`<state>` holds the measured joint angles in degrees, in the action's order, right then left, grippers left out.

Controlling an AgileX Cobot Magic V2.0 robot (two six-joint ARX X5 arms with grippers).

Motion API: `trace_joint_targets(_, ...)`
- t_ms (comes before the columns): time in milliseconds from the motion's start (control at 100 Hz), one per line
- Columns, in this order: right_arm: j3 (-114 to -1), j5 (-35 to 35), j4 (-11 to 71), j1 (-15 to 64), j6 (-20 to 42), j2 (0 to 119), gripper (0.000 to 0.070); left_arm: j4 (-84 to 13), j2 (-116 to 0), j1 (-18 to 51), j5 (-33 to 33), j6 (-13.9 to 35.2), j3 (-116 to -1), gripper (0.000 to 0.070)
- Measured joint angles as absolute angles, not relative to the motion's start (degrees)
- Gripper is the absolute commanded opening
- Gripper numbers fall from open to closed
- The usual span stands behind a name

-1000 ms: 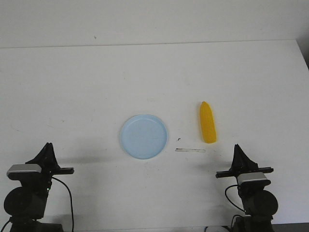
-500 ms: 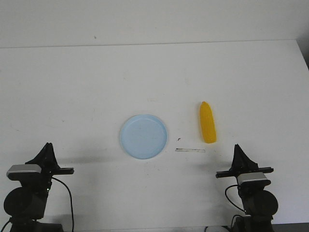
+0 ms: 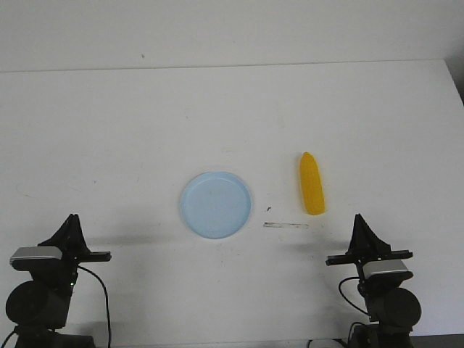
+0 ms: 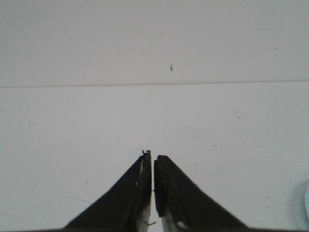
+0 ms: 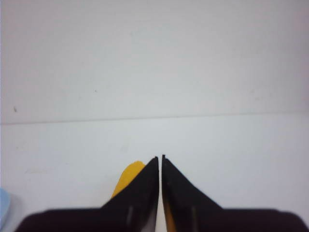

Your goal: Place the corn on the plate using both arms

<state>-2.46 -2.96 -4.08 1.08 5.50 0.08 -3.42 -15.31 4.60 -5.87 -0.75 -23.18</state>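
A plain white worktop (image 3: 232,123) is filling the frame. The smooth yellow tapered corn cob (image 3: 312,184) is lying right of centre, well apart from the round pale-blue plate (image 3: 216,204), with a thin pale strip (image 3: 286,225) between them. Left gripper (image 3: 71,221) and right gripper (image 3: 359,221) are both waiting pressed together, holding nothing, probably parked before the reach

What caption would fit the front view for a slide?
Yellow corn lies on the white table beside an empty blue plate; both arms wait near.
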Motion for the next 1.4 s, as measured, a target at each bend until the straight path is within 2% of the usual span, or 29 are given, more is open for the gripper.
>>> trace_joint_targets(280, -18.3, -2.9, 18.9, 1.1, 6.4, 6.4, 0.0005, -3.4, -15.3, 4.6, -5.9, -0.8, -23.2, 0.0002)
trace_joint_targets(330, -19.7, -2.9, 21.0, 1.1, 6.5, 8.4, 0.0004, -3.4, -15.3, 4.6, -5.9, -0.8, -23.2, 0.0002)
trace_joint_targets(540, -25.1, -2.9, 23.1, 1.1, 8.0, 19.9, 0.0004, -3.4, -15.3, 4.6, -5.9, -0.8, -23.2, 0.0002)
trace_joint_targets(780, -34.1, -2.9, 25.2, 1.1, 8.6, 39.3, 0.0004, -3.4, -15.3, 4.6, -5.9, -0.8, -23.2, 0.0002)
trace_joint_targets(1000, -46.5, -2.9, 32.8, 2.0, 9.8, 57.7, 0.0004, -3.4, -15.3, 4.6, -5.9, -0.8, -23.2, 0.0002)
trace_joint_targets(1190, -55.1, -3.0, 35.5, 4.7, 10.5, 70.0, 0.0013, -3.4, -15.3, 4.6, -5.9, -0.8, -23.2, 0.0002)
trace_joint_targets(1240, -57.1, -3.0, 36.3, 5.4, 11.0, 72.4, 0.0030, -3.4, -15.3, 4.6, -5.9, -0.8, -23.2, 0.0002)
trace_joint_targets(1280, -58.8, -3.0, 37.1, 6.0, 11.5, 74.4, 0.0078, -3.4, -15.3, 4.6, -5.9, -0.8, -23.2, 0.0002)
trace_joint_targets(1330, -61.3, -3.0, 38.5, 6.7, 12.2, 76.8, 0.0180, -3.4, -15.3, 4.6, -5.9, -0.8, -23.2, 0.0002)
trace_joint_targets(1400, -65.0, -3.0, 40.3, 7.6, 12.7, 80.3, 0.0355, -3.4, -15.3, 4.6, -5.9, -0.8, -23.2, 0.0002)
